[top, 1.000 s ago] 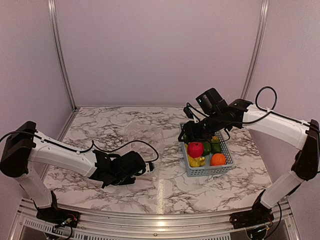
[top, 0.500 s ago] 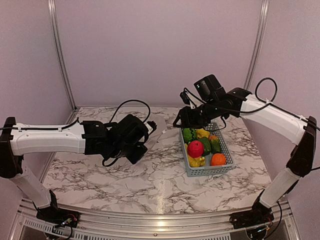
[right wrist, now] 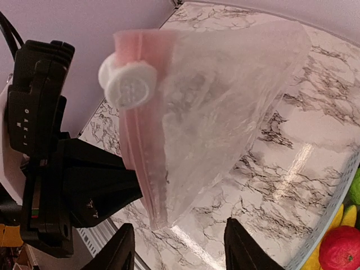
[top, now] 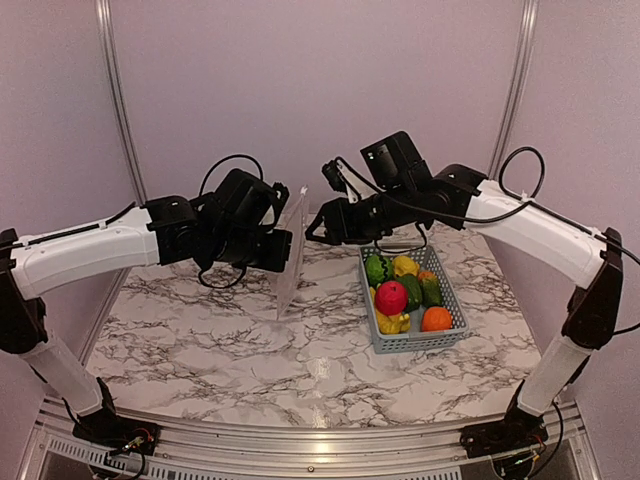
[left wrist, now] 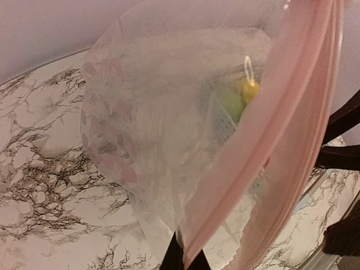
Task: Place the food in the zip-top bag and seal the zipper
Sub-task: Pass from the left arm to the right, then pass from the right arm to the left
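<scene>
The clear zip-top bag [top: 291,255] hangs edge-on above the table's middle. My left gripper [top: 283,247] is shut on its pinkish zipper [left wrist: 270,129]; the fingers [left wrist: 169,260] pinch the strip at its lower end. My right gripper [top: 314,233] is open and empty, just right of the bag. In the right wrist view the bag [right wrist: 225,112] lies ahead of the open gripper [right wrist: 180,247], with the zipper [right wrist: 140,163] and a white slider [right wrist: 129,81]. The food lies in the basket: red-pink ball [top: 391,297], bananas [top: 392,322], orange [top: 436,318], melon [top: 376,269], yellow pepper [top: 405,265].
The grey-blue slotted basket [top: 418,342] stands right of centre on the marble table [top: 200,350]. Pale walls with metal posts close the back and sides. The left arm's black wrist [right wrist: 56,169] sits close beside the bag in the right wrist view.
My left gripper has lifted the bag from the table up over the middle, where it hangs. My right gripper has moved left, away from the basket, toward the bag.
</scene>
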You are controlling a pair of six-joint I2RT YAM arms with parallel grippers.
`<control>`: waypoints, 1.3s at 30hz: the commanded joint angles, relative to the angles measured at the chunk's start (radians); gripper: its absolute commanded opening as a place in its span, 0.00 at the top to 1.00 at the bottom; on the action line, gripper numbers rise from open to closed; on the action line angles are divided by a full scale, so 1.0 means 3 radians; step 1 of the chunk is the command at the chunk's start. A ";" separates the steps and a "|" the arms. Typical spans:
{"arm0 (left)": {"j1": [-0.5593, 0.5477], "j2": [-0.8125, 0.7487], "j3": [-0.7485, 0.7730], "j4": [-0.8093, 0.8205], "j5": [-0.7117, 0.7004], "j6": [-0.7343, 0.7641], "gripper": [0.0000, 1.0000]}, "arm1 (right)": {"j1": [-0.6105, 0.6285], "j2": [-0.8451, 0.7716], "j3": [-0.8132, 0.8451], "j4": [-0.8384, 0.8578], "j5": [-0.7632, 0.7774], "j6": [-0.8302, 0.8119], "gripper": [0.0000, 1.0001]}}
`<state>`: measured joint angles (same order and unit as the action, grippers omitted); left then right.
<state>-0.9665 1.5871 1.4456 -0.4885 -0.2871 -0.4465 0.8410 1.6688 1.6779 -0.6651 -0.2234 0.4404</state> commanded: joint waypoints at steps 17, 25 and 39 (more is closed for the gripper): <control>0.0021 -0.0448 -0.0170 0.0258 0.0198 -0.0206 0.98 | 0.0065 0.0487 0.0705 -0.0150 0.0831 0.0252 0.91; 0.0021 -0.0370 -0.0232 0.0078 -0.0183 -0.0535 0.67 | 0.0087 0.0549 0.0658 0.0077 0.0390 0.0360 0.97; 0.0022 -0.0212 -0.0201 0.0184 -0.0157 -0.0557 0.78 | 0.0088 0.0645 0.0743 0.0164 0.0268 0.0301 0.95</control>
<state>-0.9649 1.5059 1.3823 -0.4267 -0.3099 -0.6147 0.8600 1.8523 1.8507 -0.6415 -0.1276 0.5289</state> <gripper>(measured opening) 0.284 0.047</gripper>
